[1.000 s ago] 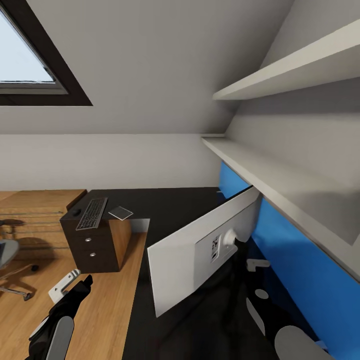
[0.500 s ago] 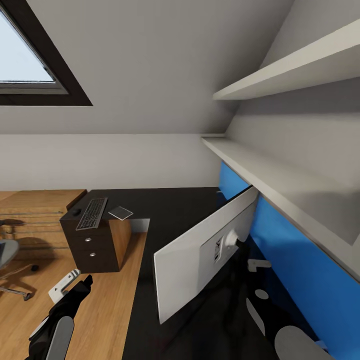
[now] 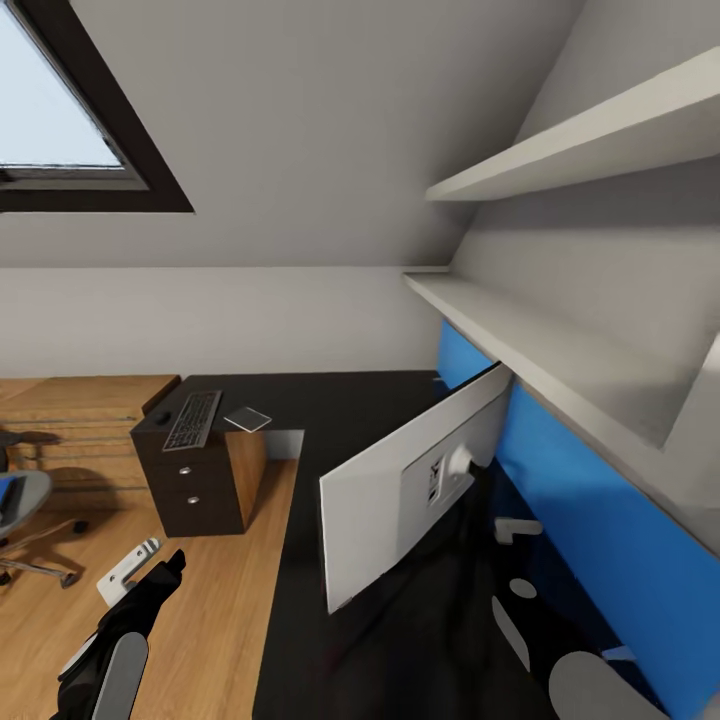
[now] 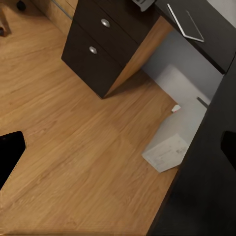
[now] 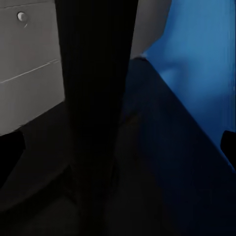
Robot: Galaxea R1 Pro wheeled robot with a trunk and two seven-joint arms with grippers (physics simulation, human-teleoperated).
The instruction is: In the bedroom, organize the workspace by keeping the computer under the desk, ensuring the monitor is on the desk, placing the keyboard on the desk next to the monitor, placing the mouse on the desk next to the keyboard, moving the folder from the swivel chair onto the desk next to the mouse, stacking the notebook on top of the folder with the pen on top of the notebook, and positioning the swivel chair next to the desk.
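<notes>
My head camera looks forward and down over the black tabletop point(image 3: 340, 420), with the monitor point(image 3: 390, 500) near on the right, its grey back to me. My left wrist camera looks down at the wood floor point(image 4: 73, 147) and the dark drawers point(image 4: 98, 44), which the head view shows far left. My right wrist camera sits very close to the monitor's black stand point(image 5: 93, 98), facing the blue back panel point(image 5: 201, 54).

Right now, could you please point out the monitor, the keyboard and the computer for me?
monitor point(image 3: 375, 510): head view, on its light grey back panel.
keyboard point(image 3: 192, 420): head view, middle of its keys.
computer point(image 4: 172, 140): left wrist view, on its grey top face.
</notes>
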